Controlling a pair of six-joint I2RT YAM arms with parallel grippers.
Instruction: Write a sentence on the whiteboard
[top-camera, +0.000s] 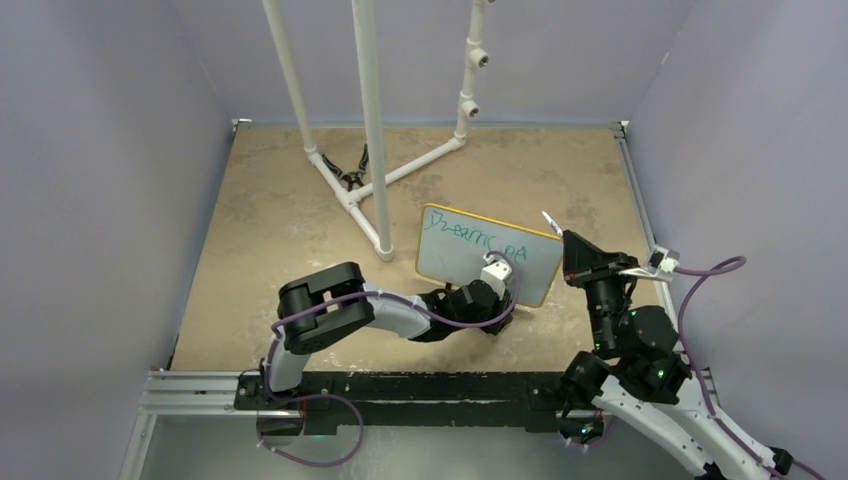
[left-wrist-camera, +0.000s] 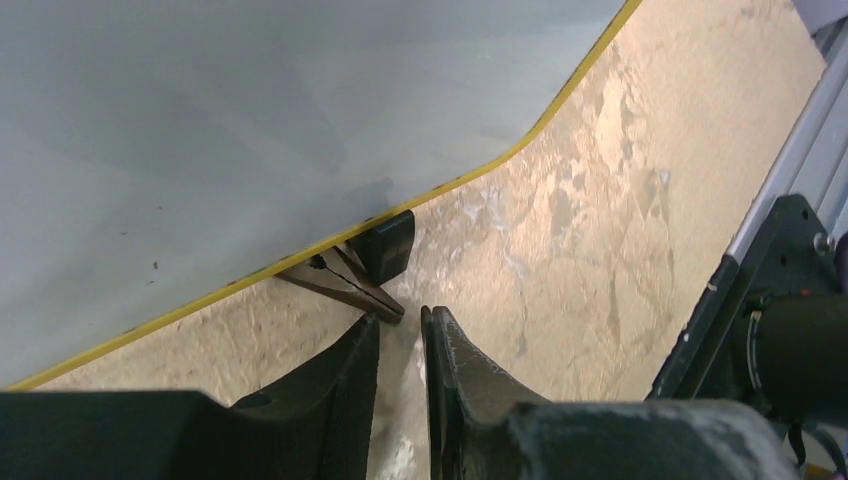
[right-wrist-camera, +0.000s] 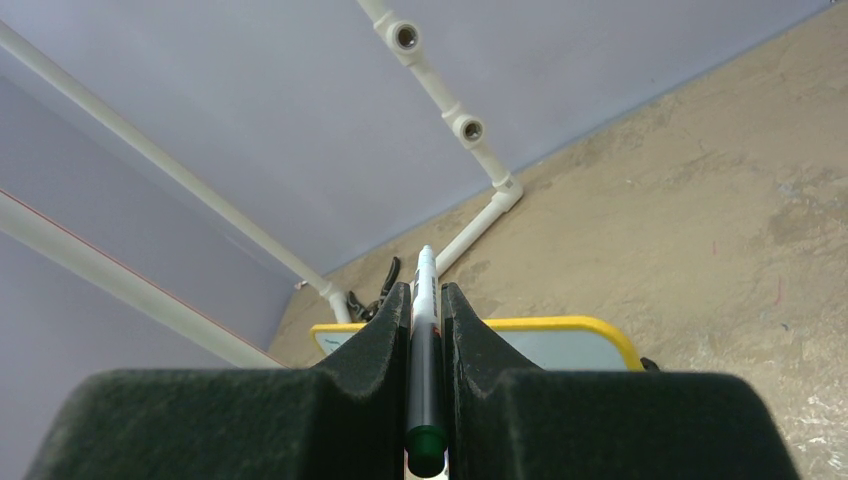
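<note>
My right gripper (right-wrist-camera: 425, 300) pinches the marker (right-wrist-camera: 424, 380), my left gripper (left-wrist-camera: 402, 318) is barely parted and empty; I'd steady the whiteboard (top-camera: 450, 265) before extending the sentence (top-camera: 472, 238).

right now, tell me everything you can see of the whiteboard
The whiteboard is a small white rectangle with a thin yellow rim and rounded corners. It stands tilted back on the tan table, with a black foot and a thin brown strut under its lower edge. Green lettering runs along its top; the rest is blank. The left gripper hovers at its lower edge; contact cannot be told.
</note>
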